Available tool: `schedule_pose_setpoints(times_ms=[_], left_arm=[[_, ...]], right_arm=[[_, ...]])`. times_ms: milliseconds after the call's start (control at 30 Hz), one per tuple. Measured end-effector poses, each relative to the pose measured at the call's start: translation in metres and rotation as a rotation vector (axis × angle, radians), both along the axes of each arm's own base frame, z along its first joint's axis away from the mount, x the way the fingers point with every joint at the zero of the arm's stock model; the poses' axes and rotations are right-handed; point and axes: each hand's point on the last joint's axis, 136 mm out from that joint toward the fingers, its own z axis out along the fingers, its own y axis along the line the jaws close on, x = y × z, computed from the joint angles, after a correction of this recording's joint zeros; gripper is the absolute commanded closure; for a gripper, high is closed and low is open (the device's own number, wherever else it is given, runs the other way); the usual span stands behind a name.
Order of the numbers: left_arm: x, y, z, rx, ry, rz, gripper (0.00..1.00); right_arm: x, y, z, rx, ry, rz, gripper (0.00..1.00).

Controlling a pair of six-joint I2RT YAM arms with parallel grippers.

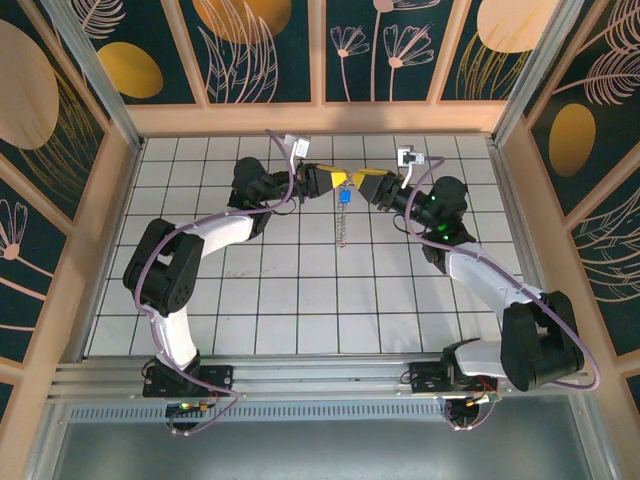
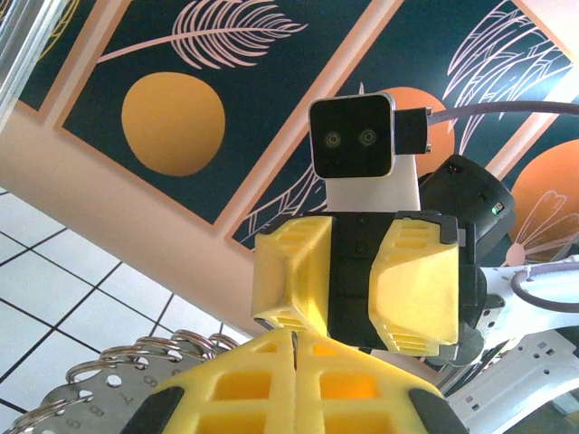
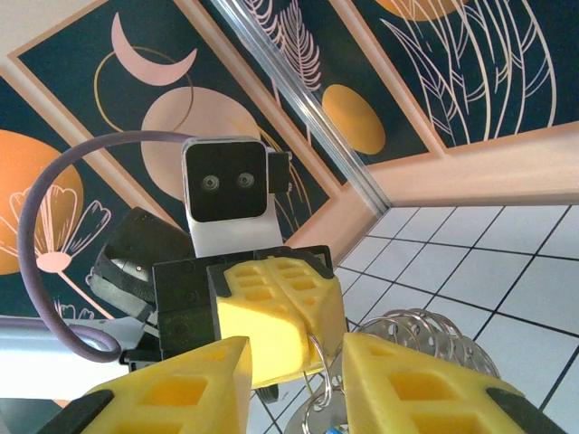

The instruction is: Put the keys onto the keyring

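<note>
Left gripper is pinched fully shut on the keyring, holding it up over the far middle of the white tiled table. A flat metal strip hangs straight down from the fingertips, with small wire rings along its edge. In the left wrist view the strip and its wire rings fan out just beside and below the closed yellow fingers. Right gripper faces it tip to tip, very close. Its jaws stand partway apart, with a thin turn of the ring's wire and a sliver of blue in the gap. The bottom edge of the right wrist view cuts this off, but the jaws are still closing and not yet pressing on either one. The blue key sits just under the two meeting tips, at the top of the hanging strip. By judgement, both parts have been picked up and brought together, and threading is in hand. What is left is to work the key fully onto the wire and let go.
</note>
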Motion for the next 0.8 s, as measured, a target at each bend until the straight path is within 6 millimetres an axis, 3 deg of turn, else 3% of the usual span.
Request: schedule_pose_setpoints(times_ms=[267,533,667,800], left_arm=[[0.000,0.000,0.000,0.000,0.000,0.000,1.00],[0.001,0.000,0.000,-0.001,0.001,0.005,1.00],[0.001,0.000,0.000,-0.002,0.001,0.008,1.00],[0.002,0.000,0.000,0.001,-0.004,0.012,0.77]], right_arm=[[0.003,0.010,-0.016,-0.005,0.048,0.026,0.72],[0.004,0.014,-0.021,-0.004,0.065,0.039,1.00],[0.004,0.014,-0.021,-0.008,0.057,0.040,1.00],[0.004,0.014,-0.020,-0.019,0.046,0.047,1.00]])
